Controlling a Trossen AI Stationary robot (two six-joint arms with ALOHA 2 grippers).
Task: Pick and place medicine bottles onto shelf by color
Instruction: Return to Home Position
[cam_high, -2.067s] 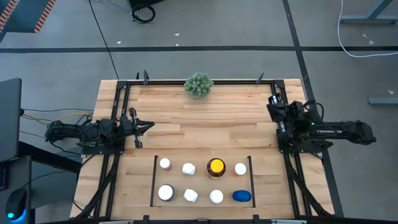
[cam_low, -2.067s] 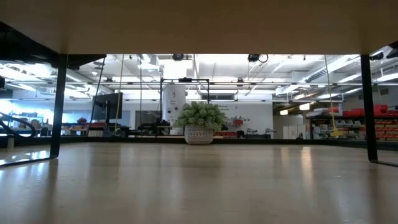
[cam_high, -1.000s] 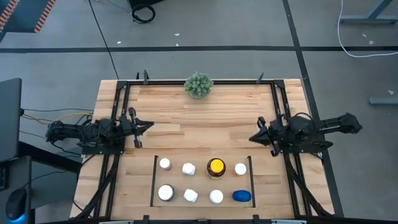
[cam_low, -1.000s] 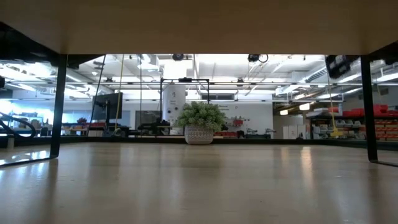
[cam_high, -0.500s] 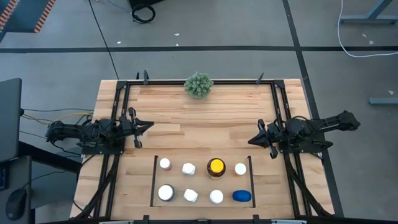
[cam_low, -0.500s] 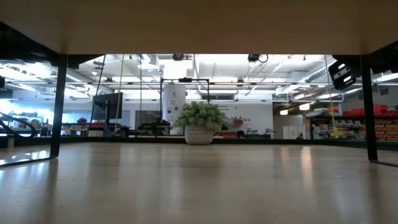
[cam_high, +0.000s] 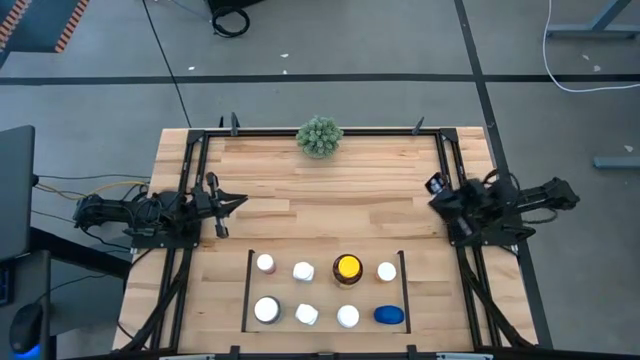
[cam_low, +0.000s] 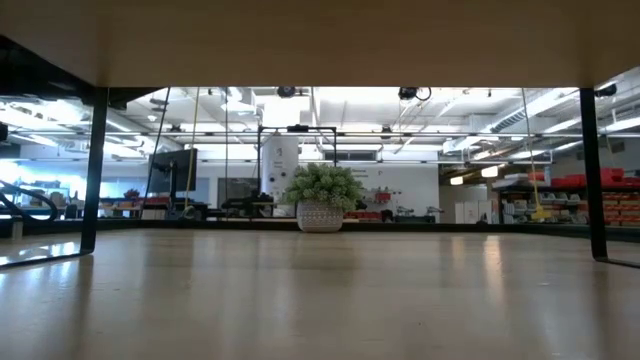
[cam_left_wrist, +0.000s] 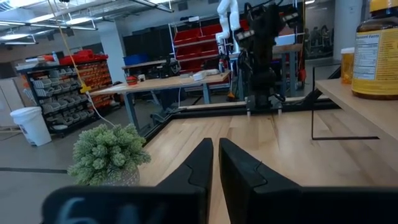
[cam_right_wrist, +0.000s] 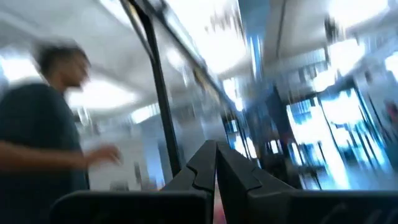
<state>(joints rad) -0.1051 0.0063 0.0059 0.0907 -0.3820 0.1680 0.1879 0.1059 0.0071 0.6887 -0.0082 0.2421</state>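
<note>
Several small medicine bottles stand upright on their bases in two rows on top of the shelf (cam_high: 248, 290), a board raised above the tabletop. Most are white-capped (cam_high: 303, 271). One is amber with a yellow cap (cam_high: 347, 268) and also shows in the left wrist view (cam_left_wrist: 376, 50). One is blue (cam_high: 389, 315). My left gripper (cam_high: 235, 203) is shut and empty near the table's left side, its fingers together in its wrist view (cam_left_wrist: 214, 163). My right gripper (cam_high: 435, 186) is shut and empty by the right frame rail, also seen in its wrist view (cam_right_wrist: 216, 165).
A green spiky plant ball (cam_high: 319, 136) sits at the table's far edge, in a pot in the low view (cam_low: 320, 198). Black frame rails (cam_high: 190, 180) run along the table's sides. A person (cam_right_wrist: 37, 124) shows beyond the table in the right wrist view.
My right gripper has swung back from pointing toward the table's left to pointing slantwise upward. It has drawn back toward the right rail and has left the low view. It stays shut. The bottles have not moved.
</note>
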